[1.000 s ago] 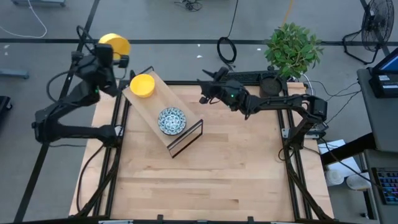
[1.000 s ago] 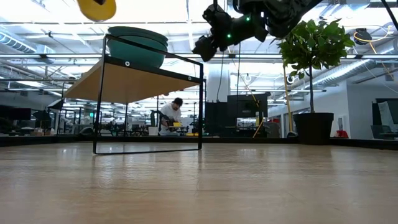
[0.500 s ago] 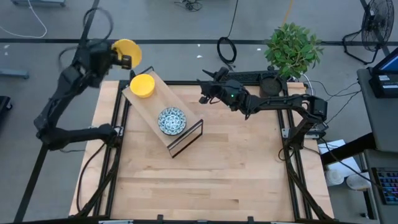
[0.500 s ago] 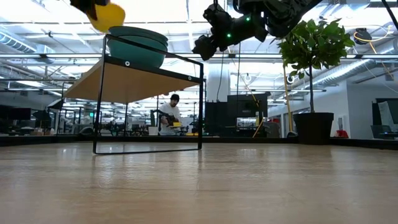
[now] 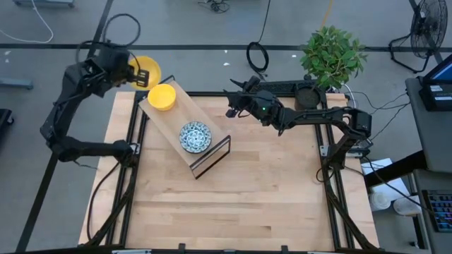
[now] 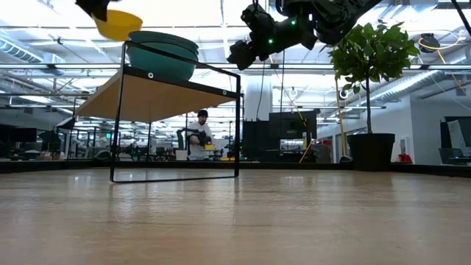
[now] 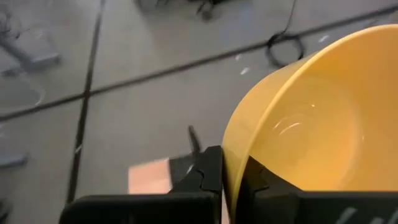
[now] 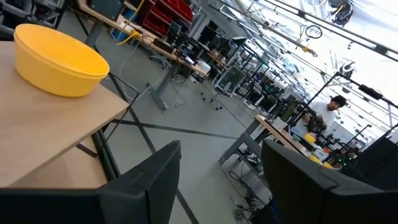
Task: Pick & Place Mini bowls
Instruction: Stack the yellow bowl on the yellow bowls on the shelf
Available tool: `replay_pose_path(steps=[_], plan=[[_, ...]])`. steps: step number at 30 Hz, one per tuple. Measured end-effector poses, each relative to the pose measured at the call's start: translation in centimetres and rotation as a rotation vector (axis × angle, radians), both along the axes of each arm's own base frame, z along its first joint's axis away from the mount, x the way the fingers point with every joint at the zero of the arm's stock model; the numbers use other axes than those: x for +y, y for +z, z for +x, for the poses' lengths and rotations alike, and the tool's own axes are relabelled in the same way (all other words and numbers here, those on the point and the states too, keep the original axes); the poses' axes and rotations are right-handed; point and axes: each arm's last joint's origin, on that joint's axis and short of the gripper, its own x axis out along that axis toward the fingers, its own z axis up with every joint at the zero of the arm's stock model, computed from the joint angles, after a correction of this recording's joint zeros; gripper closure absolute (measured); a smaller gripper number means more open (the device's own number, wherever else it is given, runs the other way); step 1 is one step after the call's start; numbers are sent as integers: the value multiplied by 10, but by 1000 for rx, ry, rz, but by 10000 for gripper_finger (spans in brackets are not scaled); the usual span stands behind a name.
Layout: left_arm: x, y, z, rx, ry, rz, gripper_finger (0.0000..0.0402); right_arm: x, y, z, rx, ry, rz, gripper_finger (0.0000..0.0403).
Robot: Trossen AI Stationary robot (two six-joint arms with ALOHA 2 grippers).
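A plain yellow mini bowl (image 5: pixel 148 70) hangs in the air past the table's far left corner, with my left gripper (image 5: pixel 135 70) shut on it. In the low view this bowl (image 6: pixel 118 24) is above the shelf's far end. A second yellow bowl (image 5: pixel 162 97) and a blue-patterned white bowl (image 5: pixel 195 136) rest on their bases on the wooden shelf top (image 5: pixel 171 120). My right gripper (image 5: pixel 232 107) hovers open to the right of the shelf, holding nothing. The right wrist view faces the yellow bowl (image 8: pixel 59 59) on the shelf. My left gripper pinches the yellow bowl's rim (image 7: pixel 233 152), one finger (image 7: pixel 210 171) outside the wall and the other (image 7: pixel 258 180) inside. The fingers come from the table's left, slanting down. The bowl is lifted clear, its opening upward and a little tilted.
The shelf is a wooden board on a thin black wire frame (image 5: pixel 212 159), standing slantwise on the table's far left part. A potted green plant (image 5: pixel 330 56) stands at the far right corner. The near half of the wooden table (image 5: pixel 233 204) lies bare.
My left gripper has carried the yellow bowl toward the table's near and right, closer to the shelf's far end, and a little lower. Its wrist has turned, so the bowl has tipped from lying on its side to opening upward.
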Motion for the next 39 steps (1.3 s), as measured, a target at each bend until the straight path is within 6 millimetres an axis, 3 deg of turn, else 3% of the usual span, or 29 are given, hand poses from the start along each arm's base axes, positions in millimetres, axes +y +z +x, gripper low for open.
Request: replay_pose_path(steps=[9, 19, 27, 34, 39], plan=[[8, -32, 10, 74, 83, -84, 394, 0, -1, 0, -3, 0, 10, 192], [21, -91, 27, 130, 147, -158, 393, 0, -1, 0, -10, 1, 19, 192], [31, -129, 43, 37, -24, -234, 385, 0, -1, 0, -17, 2, 29, 192], [31, -132, 40, 56, -4, -239, 390, 0, -2, 0, -5, 2, 32, 192], [30, -132, 40, 29, -23, -265, 340, 0, -2, 0, -1, 2, 33, 192]])
